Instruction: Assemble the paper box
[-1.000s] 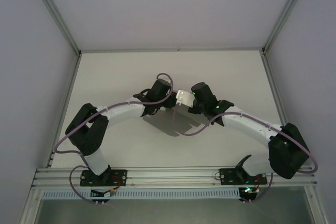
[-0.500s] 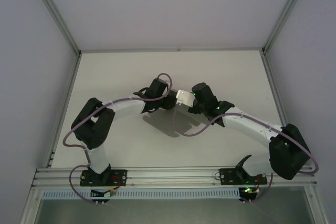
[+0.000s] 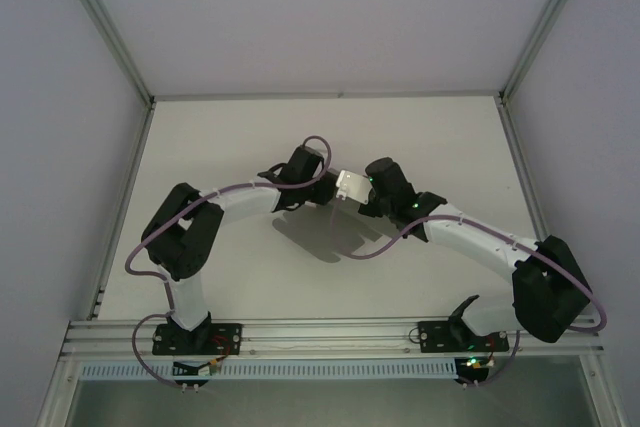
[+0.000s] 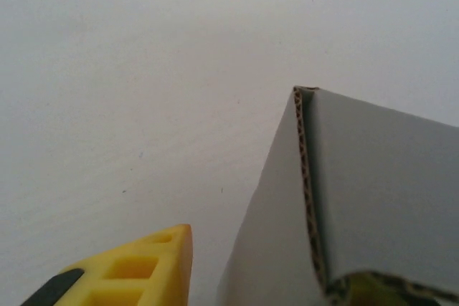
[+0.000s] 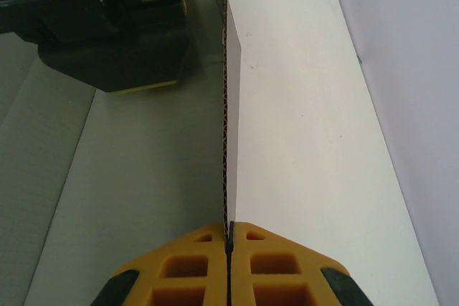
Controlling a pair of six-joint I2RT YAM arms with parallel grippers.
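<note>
My right gripper [image 5: 229, 233] is pinched tight on the paper box's [image 3: 350, 185] corrugated wall, above the table [image 3: 430, 137]. Left gripper [image 3: 326, 191] sits against the box's opposite side; I cannot tell its grip.

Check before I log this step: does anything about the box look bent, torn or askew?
Nothing stands out. The right gripper pinches a straight panel edge of the paper box, and no tear or crush shows.

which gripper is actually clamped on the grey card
The right gripper: its yellow fingers are shut on the edge of the paper box. The left gripper has its visible finger clear of it.
</note>
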